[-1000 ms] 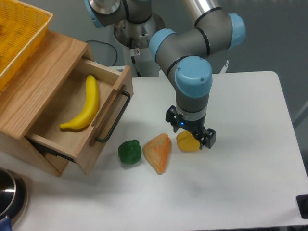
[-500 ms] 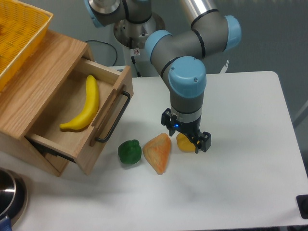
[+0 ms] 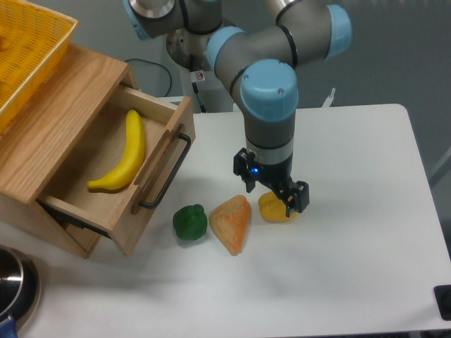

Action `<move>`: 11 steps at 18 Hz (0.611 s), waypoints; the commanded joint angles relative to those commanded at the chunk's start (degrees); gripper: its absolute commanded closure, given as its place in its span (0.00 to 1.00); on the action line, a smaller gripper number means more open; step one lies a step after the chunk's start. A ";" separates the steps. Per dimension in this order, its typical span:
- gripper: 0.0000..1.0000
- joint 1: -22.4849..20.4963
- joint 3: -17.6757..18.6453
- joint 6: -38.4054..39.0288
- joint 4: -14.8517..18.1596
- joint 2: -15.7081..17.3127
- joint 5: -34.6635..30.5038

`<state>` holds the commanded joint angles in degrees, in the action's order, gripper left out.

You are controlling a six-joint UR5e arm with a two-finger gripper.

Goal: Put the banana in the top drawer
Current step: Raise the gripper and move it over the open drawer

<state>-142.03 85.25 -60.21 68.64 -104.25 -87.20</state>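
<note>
**Banana lying in the open top drawer, arm poised over the vegetables**

The white table [image 3: 352,282] fills most of the scene. At its left stands the light wooden cabinet [image 3: 63,105], with a yellow mesh basket [image 3: 28,49] on top. The grey-and-blue jointed arm [image 3: 271,91] reaches out from its base at the back, folds at the elbow, and points its last link straight down at the tabletop.

The top drawer [image 3: 134,211], light wood with a black bar handle, is pulled out. The long curved yellow banana [image 3: 127,155] rests on its floor, running front to back, apart from the arm.

The black two-finger gripper [image 3: 271,191] hangs high above the small squat yellow bell pepper [image 3: 275,209], partly covering it. Whether its fingers are apart or together I cannot tell. Left of the pepper lie an orange wedge-shaped piece [image 3: 232,224] and a small green pepper [image 3: 189,222].
</note>
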 joint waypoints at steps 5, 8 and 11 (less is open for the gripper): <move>0.17 2.28 1.06 8.78 2.36 7.90 3.35; 0.46 5.00 1.15 12.30 5.44 13.53 4.32; 0.68 10.70 1.32 19.67 7.56 16.62 4.14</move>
<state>-131.33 86.57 -40.54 76.20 -87.63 -83.05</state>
